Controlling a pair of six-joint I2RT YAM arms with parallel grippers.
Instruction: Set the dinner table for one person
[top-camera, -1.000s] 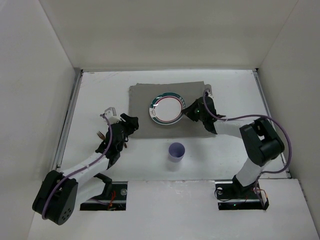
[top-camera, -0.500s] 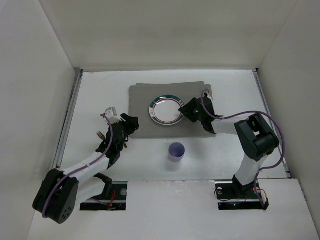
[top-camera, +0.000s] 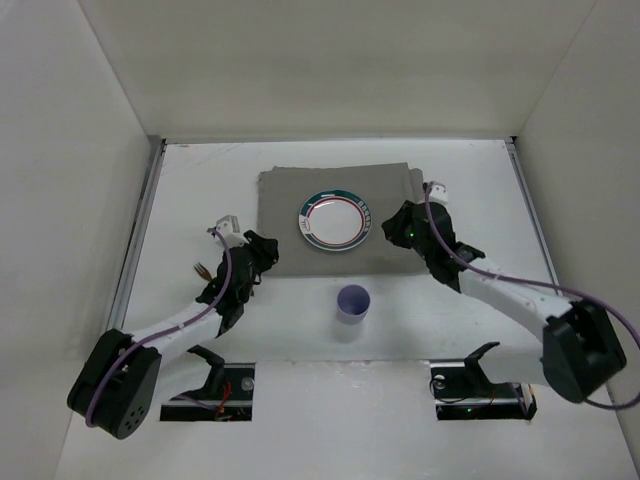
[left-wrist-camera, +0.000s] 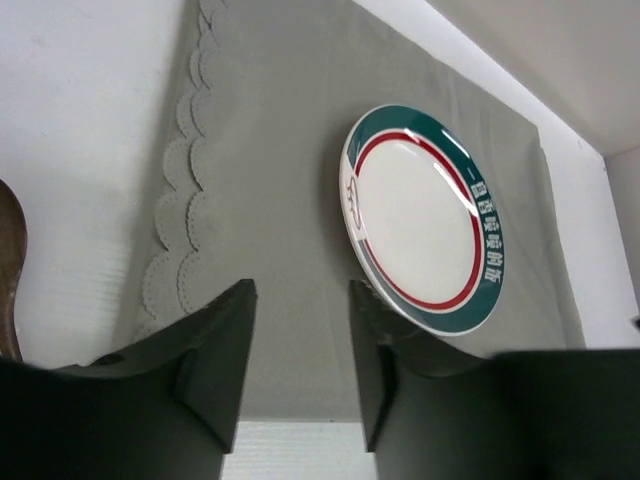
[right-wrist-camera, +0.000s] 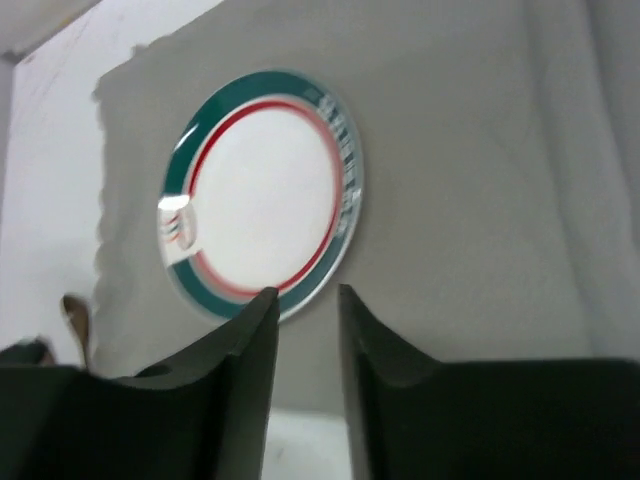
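The white dinner table (top-camera: 200, 180) holds a grey placemat (top-camera: 290, 190) at the back centre. A white plate with a green and red rim (top-camera: 335, 220) lies on the mat; it also shows in the left wrist view (left-wrist-camera: 425, 220) and the right wrist view (right-wrist-camera: 260, 190). My left gripper (top-camera: 265, 252) is open and empty over the mat's near left corner (left-wrist-camera: 300, 290). My right gripper (top-camera: 393, 228) is open and empty just right of the plate, a little apart from its rim (right-wrist-camera: 307, 292).
A lilac cup (top-camera: 352, 302) stands upright on the table in front of the mat. A brown utensil (top-camera: 203, 268) lies on the table left of my left gripper; it also shows at the edge of the left wrist view (left-wrist-camera: 8, 260). Metal rails (top-camera: 140, 230) run along the table's sides.
My right gripper has drawn back from the plate's right rim, and its arm has swung out to the right. The plate stays on the mat. The left arm has barely moved.
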